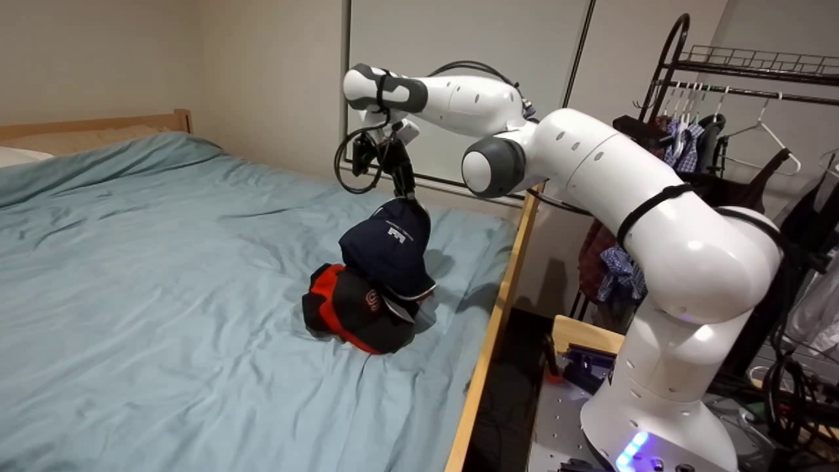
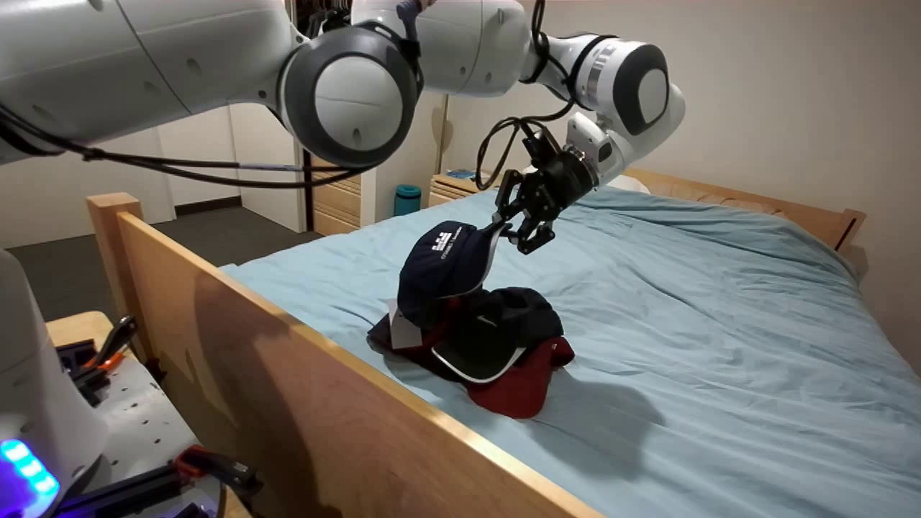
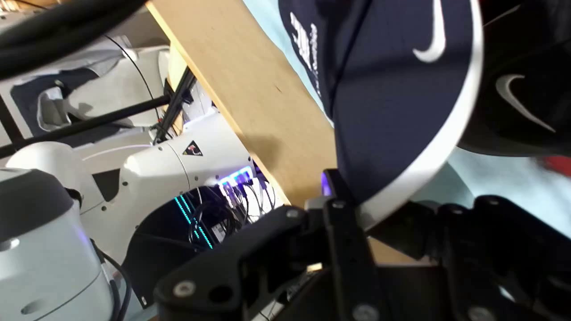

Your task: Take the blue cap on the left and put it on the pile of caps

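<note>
While the Robotiq gripper (image 2: 506, 227) grasps the white-trimmed brim of the navy Nike baseball cap (image 2: 440, 262), that cap hangs tilted over the pile of caps (image 2: 481, 345), brim raised and crown low; whether the crown rests on the pile cannot be told. White lettering marks the crown's front. The wrist view shows a white swoosh on the brim, whose edge lies between the fingers (image 3: 341, 227).

Within the pile, a black Nike cap (image 3: 513, 120) overlaps a red cap (image 2: 514, 392), whose brim juts out at the pile's side. A black-and-red cap (image 1: 357, 311) with a red emblem shows in the pile in an exterior view. At the pile's edge, just beside the navy crown, is a white tag (image 2: 403, 327). Light-blue bedding (image 1: 164, 295) spreads beneath and around the pile. Near the pile stands the wooden footboard (image 2: 374, 432); well apart from the pile, past that board, stands the Panda arm's base (image 1: 662, 410).
</note>
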Available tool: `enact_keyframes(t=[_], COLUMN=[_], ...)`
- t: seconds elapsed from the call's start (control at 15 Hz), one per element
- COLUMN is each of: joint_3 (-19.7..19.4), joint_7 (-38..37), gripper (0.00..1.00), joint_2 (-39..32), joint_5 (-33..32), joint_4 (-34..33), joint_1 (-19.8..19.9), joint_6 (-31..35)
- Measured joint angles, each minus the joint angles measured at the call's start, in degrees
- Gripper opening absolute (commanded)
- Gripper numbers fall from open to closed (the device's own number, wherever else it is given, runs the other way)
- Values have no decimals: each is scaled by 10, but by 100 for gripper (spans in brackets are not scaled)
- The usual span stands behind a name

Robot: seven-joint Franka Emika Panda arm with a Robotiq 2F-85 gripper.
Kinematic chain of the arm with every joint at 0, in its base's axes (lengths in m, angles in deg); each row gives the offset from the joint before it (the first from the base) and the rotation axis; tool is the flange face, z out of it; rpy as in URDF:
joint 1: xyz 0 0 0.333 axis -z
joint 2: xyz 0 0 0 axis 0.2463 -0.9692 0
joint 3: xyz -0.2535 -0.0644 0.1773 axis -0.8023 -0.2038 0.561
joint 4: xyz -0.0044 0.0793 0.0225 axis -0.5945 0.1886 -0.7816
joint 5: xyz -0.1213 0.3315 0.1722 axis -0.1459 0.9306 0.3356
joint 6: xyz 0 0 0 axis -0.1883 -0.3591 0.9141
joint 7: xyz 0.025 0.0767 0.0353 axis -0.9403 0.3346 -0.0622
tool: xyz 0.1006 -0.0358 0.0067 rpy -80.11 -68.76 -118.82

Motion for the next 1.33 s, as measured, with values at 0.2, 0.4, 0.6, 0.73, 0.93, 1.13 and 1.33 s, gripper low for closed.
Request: enact_keyframes(t=[0.2, 0.4, 0.6, 0.73, 0.93, 1.13, 1.33], joint_3=[18, 46, 75, 75, 78, 99, 108], joint_7=[-44, -99, -144, -144, -153, -211, -267], gripper=[5, 5, 7, 7, 4, 4, 4], joint_2=[-3, -5, -15, -17, -17, -24, -40], joint_5=[50, 111, 148, 145, 148, 171, 173], joint_4=[0, 0, 0, 0, 0, 0, 0], joint_1=[56, 101, 124, 124, 122, 130, 138], joint_6=[5, 35, 74, 73, 82, 150, 212])
